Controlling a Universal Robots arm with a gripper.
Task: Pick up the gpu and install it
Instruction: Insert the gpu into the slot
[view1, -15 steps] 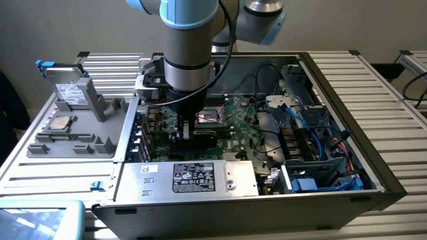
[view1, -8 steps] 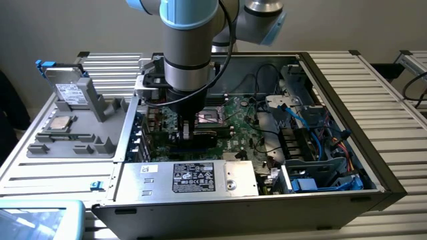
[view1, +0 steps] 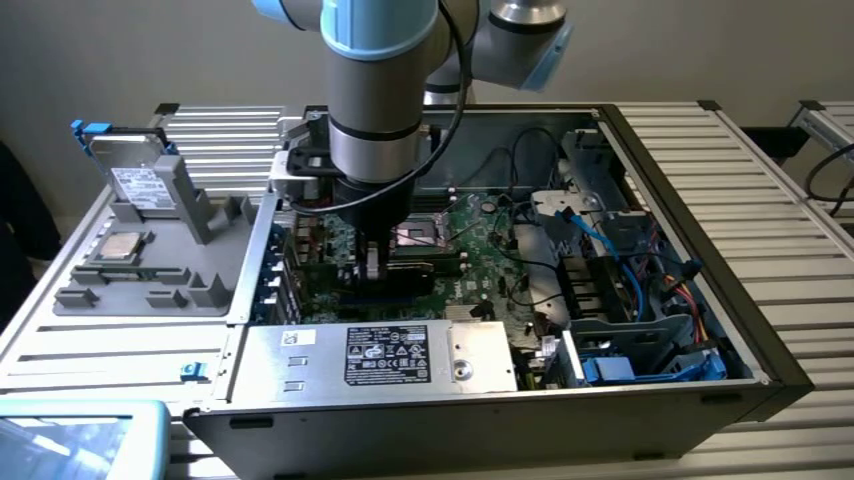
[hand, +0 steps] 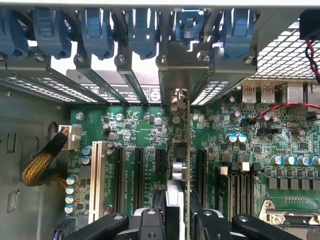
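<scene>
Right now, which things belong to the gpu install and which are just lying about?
Job: gpu, gripped edge-on; gripper; motherboard slots.
Lying about: drive; chip; grey tray holding both.

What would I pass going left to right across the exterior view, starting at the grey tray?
Grey tray with the labelled drive standing in it → gripper holding the gpu over the motherboard → blue cables → case's right wall.
</scene>
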